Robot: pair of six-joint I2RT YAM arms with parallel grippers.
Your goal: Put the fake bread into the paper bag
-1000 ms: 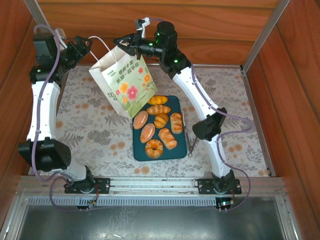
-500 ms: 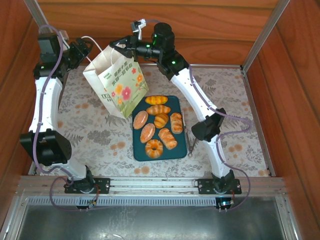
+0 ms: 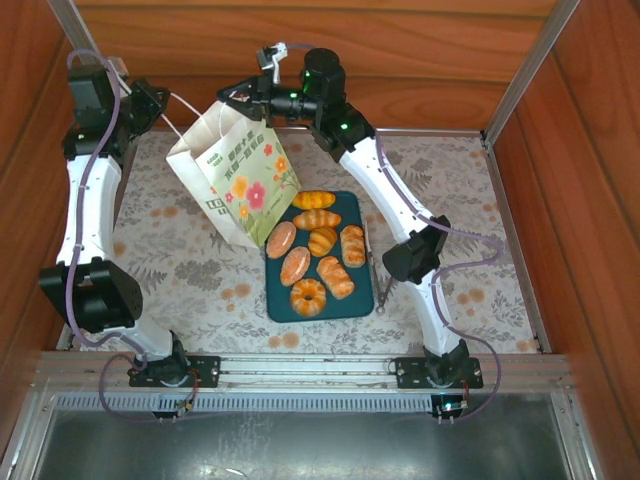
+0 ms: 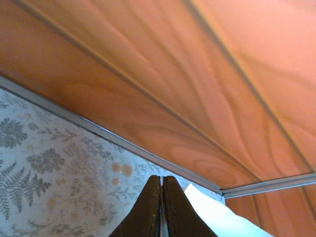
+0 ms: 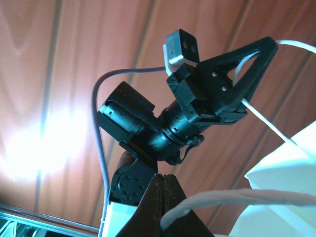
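I'm holding the paper bag (image 3: 232,185) up by its two cord handles, one in each gripper, just beyond the far-left corner of the tray (image 3: 359,305). My left gripper (image 3: 160,98) is pinching one cord with its fingers pressed flat together. My right gripper (image 3: 230,96) is clamping the other cord (image 5: 207,200), which is running across its closed fingertips.

I'm drawing the two handles away from each other, and I judge this is to spread the bag's mouth so it is not sagging shut. The bag is hanging tilted, with its lower corner reaching over the tray's far-left corner. I cannot tell whether it is touching the table.

The bread (image 3: 322,241) is lying on the tray, and I'm seeing none in the bag. I'm counting eight pieces: seven rolls and striped loaves, plus one ring doughnut (image 3: 308,297) at the tray's near edge. There is one bag and one tray. With both grippers occupied, I judge that one will have to release its handle before any piece can be picked.
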